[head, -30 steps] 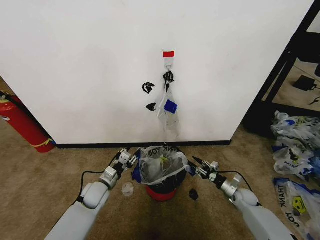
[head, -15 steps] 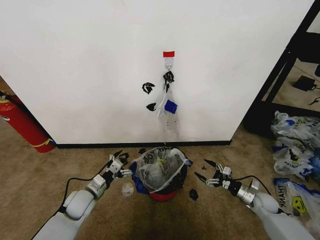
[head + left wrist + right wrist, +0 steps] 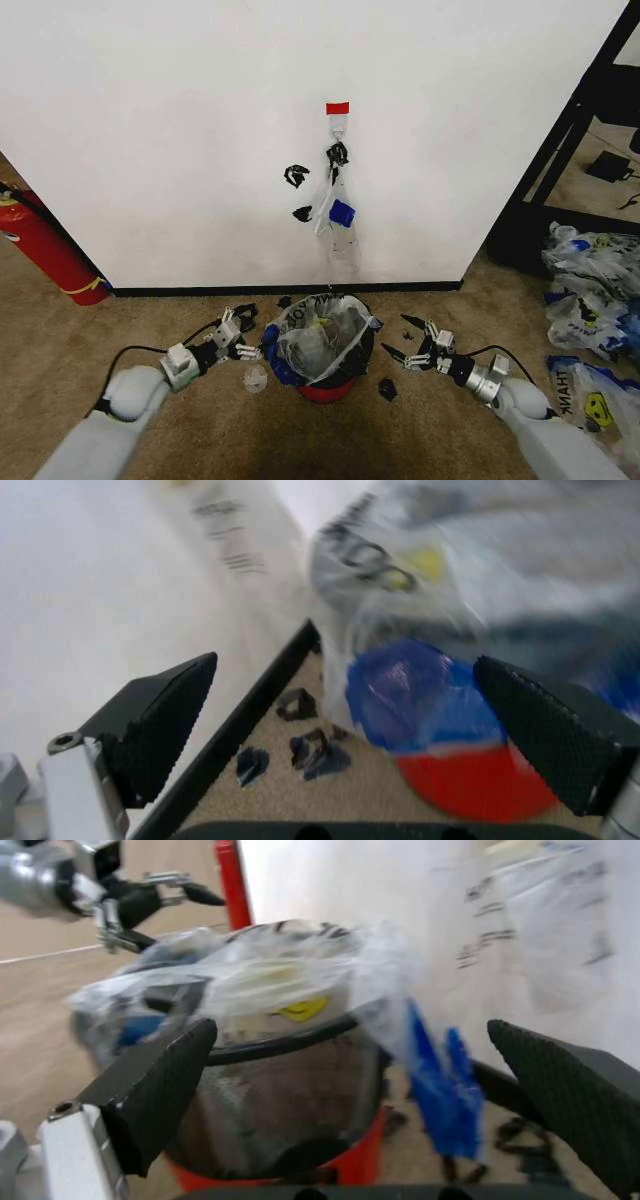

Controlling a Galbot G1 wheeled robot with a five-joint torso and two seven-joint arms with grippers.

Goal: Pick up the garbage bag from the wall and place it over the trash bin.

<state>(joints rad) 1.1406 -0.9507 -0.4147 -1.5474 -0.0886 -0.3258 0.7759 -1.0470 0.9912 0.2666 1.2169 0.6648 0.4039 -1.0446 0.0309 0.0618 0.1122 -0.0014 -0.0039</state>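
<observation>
I am holding my left hand (image 3: 240, 331) low over the carpet, just beside the left rim of the trash bin (image 3: 325, 385). Its fingers are standing wide apart and gripping nothing. My right hand (image 3: 412, 348) is sitting on the opposite side of the bin, slightly farther off, equally spread and empty. Flanking the bin this way is keeping both hands level with the rim, where the plastic needs seating.

The garbage bag (image 3: 320, 338) is lying draped over the bin mouth, its translucent film sagging into the black interior. A blue printed fold is hanging down the outside on the left. In the right wrist view, the yellow smiley is sitting just above the black rim, and film is spilling over the edge.

The bin is standing on the carpet close to the wall (image 3: 180, 150), below the hook (image 3: 338, 124) and red tape (image 3: 337, 107). A slimmer clear bag (image 3: 340, 225) is hanging from that hook. Dark scraps are lying scattered around the bin base.

I judge the placement as essentially made; the bag looks loosely settled rather than stretched taut.
</observation>
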